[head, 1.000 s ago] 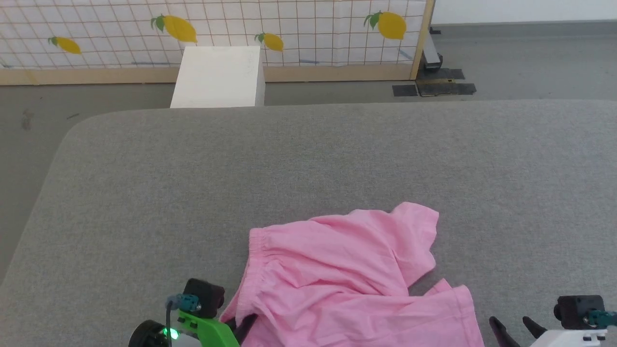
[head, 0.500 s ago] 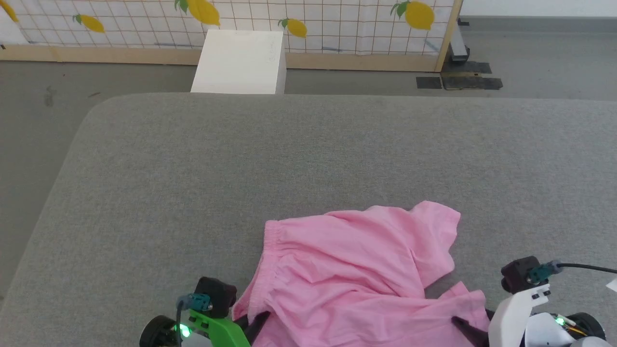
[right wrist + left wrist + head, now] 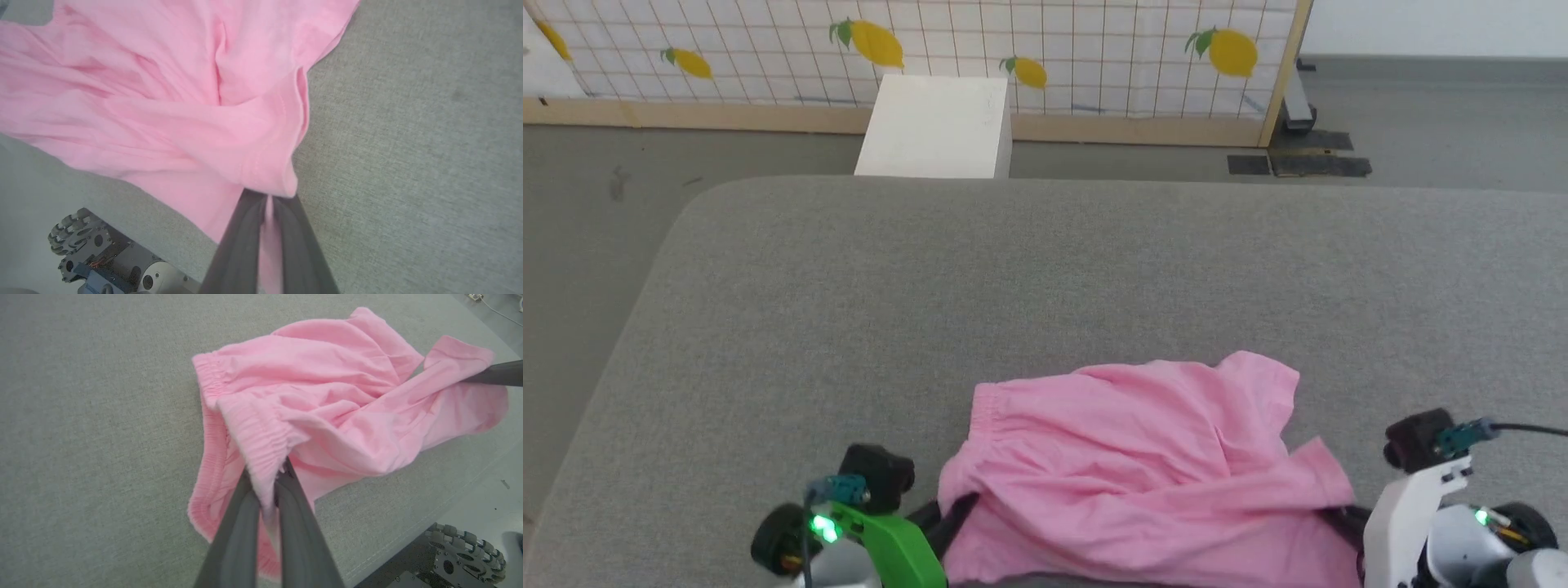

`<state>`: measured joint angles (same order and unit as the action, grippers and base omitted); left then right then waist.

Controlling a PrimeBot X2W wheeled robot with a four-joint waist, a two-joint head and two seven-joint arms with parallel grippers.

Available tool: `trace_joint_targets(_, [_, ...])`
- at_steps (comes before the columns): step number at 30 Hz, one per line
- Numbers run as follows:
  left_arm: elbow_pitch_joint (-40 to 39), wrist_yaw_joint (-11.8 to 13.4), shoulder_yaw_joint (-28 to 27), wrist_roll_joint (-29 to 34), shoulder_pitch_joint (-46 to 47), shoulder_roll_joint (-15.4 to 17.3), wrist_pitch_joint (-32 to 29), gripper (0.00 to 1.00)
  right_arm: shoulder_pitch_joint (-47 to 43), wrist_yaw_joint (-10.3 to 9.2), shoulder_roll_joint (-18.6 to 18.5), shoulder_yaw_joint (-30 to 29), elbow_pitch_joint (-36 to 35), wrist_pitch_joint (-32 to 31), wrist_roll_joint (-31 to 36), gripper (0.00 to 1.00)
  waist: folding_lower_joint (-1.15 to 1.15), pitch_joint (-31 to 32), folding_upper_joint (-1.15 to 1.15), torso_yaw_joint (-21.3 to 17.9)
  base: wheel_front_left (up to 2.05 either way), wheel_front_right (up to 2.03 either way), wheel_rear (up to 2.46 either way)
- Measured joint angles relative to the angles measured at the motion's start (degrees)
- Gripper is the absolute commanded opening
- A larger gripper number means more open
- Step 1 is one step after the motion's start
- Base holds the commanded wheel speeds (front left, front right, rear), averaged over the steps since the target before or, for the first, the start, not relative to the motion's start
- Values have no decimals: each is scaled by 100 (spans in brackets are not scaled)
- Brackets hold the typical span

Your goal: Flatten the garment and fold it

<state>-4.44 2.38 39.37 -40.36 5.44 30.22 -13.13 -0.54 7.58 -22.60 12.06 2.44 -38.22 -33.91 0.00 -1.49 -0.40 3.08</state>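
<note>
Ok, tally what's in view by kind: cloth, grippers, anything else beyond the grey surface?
Pink garment: 1
Grippers, both shut on it: 2 (left gripper, right gripper)
White box: 1
Total: 4

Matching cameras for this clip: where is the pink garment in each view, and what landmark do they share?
Head view: garment at the bottom, centre to right.
Left wrist view: centre to upper right, waistband pinched by the left hand.
Right wrist view: upper left, hem pinched by the right hand.
Shared landmark: the grey cushion under it.
</note>
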Motion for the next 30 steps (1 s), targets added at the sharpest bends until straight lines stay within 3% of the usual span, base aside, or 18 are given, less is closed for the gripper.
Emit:
trace_joint_targets(7, [-367, -132, -343, 57, 865, 388, -287, 0, 574, 0, 14, -555, -464, 118, 45, 0, 0, 239, 0, -60, 0, 0, 0])
trace_joint_targets(12, [43, -334, -601, 56, 1939, 343, -446, 0, 1416, 0, 53, -709, -452, 272, 246, 0, 0, 251, 0, -126, 0, 0, 0])
trace_joint_targets(19, [1544, -543, -878, 269, 4019, -224, -300, 0, 3456, 0, 293, -792, 285, 637, 469, 0, 0, -167, 0, -208, 0, 0, 0])
trace_joint_targets(25, [2827, -465, -1189, 543, 5668, -700, 377, 0, 5278, 2, 502, -800, 1091, 1205, 821, 0, 0, -794, 0, -304, 0, 0, 0])
trace_joint_targets(30, [3771, -354, -1379, 768, 6806, -881, 1051, 0, 6583, 3, 771, -735, 1814, 1909, 1235, 0, 1, -1377, 0, -412, 0, 0, 0])
